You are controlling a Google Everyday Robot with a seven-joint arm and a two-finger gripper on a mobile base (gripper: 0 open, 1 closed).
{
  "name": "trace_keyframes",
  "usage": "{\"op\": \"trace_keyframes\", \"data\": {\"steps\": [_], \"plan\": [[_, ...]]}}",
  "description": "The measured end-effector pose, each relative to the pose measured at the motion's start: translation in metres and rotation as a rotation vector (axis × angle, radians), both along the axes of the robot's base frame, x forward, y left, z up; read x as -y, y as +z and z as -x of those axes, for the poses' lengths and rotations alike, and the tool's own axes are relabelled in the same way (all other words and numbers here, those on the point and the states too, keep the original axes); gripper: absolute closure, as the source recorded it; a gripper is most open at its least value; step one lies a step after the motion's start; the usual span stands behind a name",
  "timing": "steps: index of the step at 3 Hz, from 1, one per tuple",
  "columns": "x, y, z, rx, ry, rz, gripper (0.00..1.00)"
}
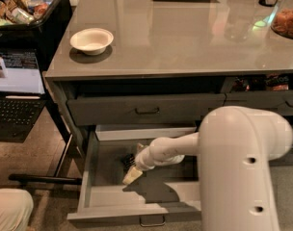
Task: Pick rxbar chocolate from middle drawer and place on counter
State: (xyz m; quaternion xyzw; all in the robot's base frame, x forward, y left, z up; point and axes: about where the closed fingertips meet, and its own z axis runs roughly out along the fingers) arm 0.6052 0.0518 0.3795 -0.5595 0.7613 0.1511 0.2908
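The middle drawer (105, 197) is pulled open below the counter (185, 37), showing its pale grey floor. The rxbar chocolate (128, 160) lies as a small dark bar on the drawer floor left of centre, partly hidden by the arm. My gripper (132, 175) is down inside the drawer, pointing left and downward, with its tip just in front of the bar and very close to it. My white arm fills the lower right of the camera view and hides the drawer's right half.
A white bowl (91, 40) stands on the counter's left. The top drawer (146, 109) is shut above the open one. A laptop (14, 93) and a black bin of snacks (21, 6) are at left. A jar (287, 18) stands far right.
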Motion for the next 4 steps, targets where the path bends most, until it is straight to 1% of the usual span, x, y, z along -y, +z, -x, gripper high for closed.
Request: {"op": "trace_keyframes", "data": {"steps": [1, 2, 3, 4], "plan": [[-0.002, -0.01, -0.013, -0.018, 0.055, 0.013, 0.0], [0.001, -0.012, -0.016, -0.037, 0.095, 0.009, 0.18], [0.005, -0.013, -0.015, -0.055, 0.119, 0.007, 0.42], [0.007, -0.024, -0.005, -0.099, 0.132, 0.006, 0.39]]}}
